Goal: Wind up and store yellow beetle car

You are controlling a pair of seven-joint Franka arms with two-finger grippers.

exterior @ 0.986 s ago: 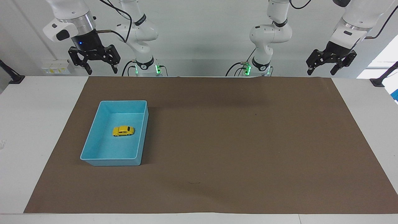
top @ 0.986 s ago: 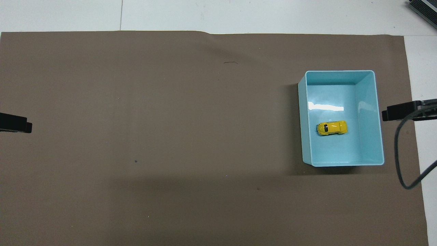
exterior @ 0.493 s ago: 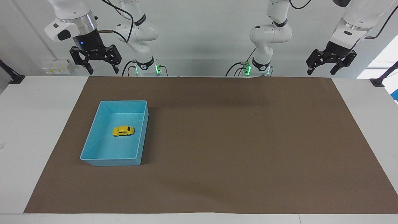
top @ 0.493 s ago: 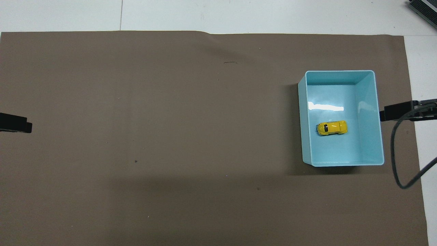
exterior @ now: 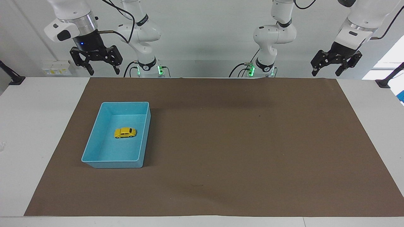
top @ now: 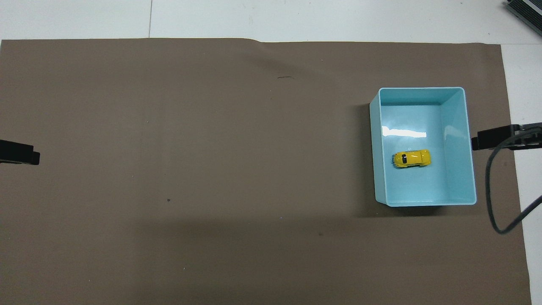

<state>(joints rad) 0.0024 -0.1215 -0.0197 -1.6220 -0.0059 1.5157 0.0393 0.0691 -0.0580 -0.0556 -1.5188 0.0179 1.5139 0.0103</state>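
The yellow beetle car (exterior: 125, 132) stands on its wheels in the middle of the blue tray (exterior: 94, 138), toward the right arm's end of the table. It also shows in the overhead view (top: 412, 158), inside the tray (top: 463, 148). My right gripper (exterior: 104, 72) hangs open and empty, high up at the robots' edge of the table, well above and apart from the tray. Its tip shows in the overhead view (top: 493, 137) beside the tray. My left gripper (exterior: 326, 73) waits open and empty, high over the other end; its tip (top: 19, 152) shows in the overhead view.
A brown mat (exterior: 240, 142) covers most of the white table (exterior: 34, 126). A black cable (top: 493, 203) hangs from the right arm beside the tray.
My right gripper has drifted very slightly. The car, the tray and the left gripper have not moved.
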